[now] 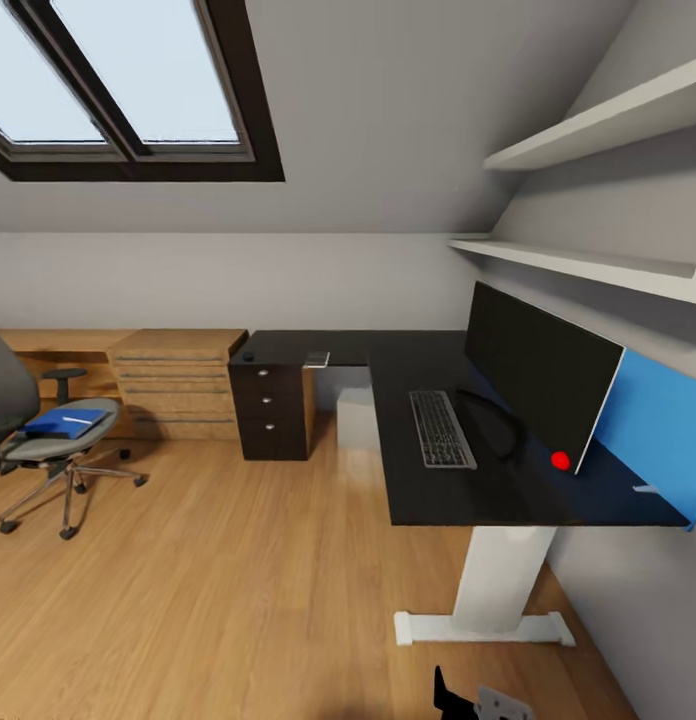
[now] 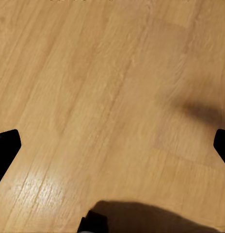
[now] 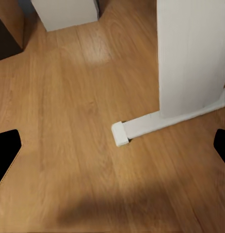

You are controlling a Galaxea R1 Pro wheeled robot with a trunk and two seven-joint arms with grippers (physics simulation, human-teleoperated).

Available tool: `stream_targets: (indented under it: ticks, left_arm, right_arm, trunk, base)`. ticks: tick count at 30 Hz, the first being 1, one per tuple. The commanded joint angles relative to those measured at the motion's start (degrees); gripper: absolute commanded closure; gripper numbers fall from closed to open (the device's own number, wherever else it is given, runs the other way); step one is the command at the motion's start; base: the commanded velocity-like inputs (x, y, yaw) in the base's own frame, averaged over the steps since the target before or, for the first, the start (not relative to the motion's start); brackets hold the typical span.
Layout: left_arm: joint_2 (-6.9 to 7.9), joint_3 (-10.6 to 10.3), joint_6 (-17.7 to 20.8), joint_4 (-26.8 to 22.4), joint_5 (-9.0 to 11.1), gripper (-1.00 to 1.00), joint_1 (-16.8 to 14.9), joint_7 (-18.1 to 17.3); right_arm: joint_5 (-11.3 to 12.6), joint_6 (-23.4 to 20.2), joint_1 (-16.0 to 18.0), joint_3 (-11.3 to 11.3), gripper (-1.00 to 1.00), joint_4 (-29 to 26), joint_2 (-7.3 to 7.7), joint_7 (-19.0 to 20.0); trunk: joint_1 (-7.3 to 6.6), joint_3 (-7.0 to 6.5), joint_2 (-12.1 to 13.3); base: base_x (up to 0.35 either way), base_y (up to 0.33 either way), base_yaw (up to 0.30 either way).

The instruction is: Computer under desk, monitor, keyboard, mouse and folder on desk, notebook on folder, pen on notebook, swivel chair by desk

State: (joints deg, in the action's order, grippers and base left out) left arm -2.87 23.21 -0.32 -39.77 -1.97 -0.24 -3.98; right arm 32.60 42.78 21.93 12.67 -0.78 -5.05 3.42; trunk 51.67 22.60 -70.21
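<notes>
- Head view takes in the bedroom: the L-shaped desk [image 1: 428, 500] with its matte black top runs along the right wall under two white shelves [image 1: 588, 262].
- The monitor [image 1: 536, 372] stands on the desk, black screen, red dot at its lower corner; no writing or logo can be read on it.
- The keyboard [image 1: 441, 428] lies flat on the desk just in front of the monitor.
- The mouse [image 1: 248, 355] sits on the far wing, above the dark drawer unit [image 1: 270, 410]; a small flat grey item [image 1: 317, 358] lies near it.
- The pale computer [image 1: 354, 418] stands on the floor under the desk.
- The swivel chair [image 1: 43, 440] is well apart at the left, the blue folder [image 1: 66, 421] on its seat with a thin pale stick on top, likely the pen [image 1: 76, 420].
- Left gripper [image 2: 112, 145] hangs over bare wood floor [image 2: 93, 87], fingers spread wide.
- Right gripper [image 3: 112, 145] is spread too, over the floor near the desk's white leg [image 3: 190, 53].
</notes>
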Motion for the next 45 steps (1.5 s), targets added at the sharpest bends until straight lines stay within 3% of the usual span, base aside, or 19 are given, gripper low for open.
stream_targets:
  ticks: [1,10,13,15,18,45]
  left_arm:
    - [-0.1,0.36,-0.03,0.01,-0.22,-1.0,-0.03,-0.45]
    - [-0.12,0.35,-0.03,0.12,-0.23,-1.0,-0.03,-0.5]
    - [-0.12,0.35,-0.03,0.12,-0.23,-1.0,-0.03,-0.5]
    - [-0.07,0.35,-0.03,0.13,-0.23,-1.0,-0.03,-0.5]
    - [-0.05,0.35,-0.03,0.13,-0.23,-1.0,-0.03,-0.5]
    - [-0.04,0.43,-0.03,0.13,-0.23,-1.0,-0.03,-0.5]
  right_arm:
    - [0.61,0.19,0.04,0.25,-1.0,0.07,-0.02,0.36]
    - [0.54,1.22,0.03,0.25,-1.0,0.1,-0.79,0.36]
    - [0.54,2.9,-0.01,0.25,-1.0,0.24,-0.9,0.36]
    - [0.54,6.22,-0.03,0.25,-1.0,0.9,-1.23,0.36]
    - [0.54,6.97,-0.06,0.25,-1.0,1.14,-1.39,0.36]
    - [0.53,7.76,-0.11,0.25,-1.0,1.4,-1.63,0.36]
  trunk:
    - [0.03,0.03,-0.03]
    - [0.03,-0.16,-0.03]
    - [0.03,-0.23,-0.03]
    - [0.03,-0.27,-0.03]
    - [0.03,-0.34,-0.03]
    - [0.03,-0.92,-0.03]
  base:
    - [0.276,0.0,0.263]
    - [0.311,0.0,0.266]
    - [0.326,0.0,0.271]
    - [0.326,0.0,0.272]
    - [0.326,0.0,0.273]
    - [0.283,0.187,0.273]
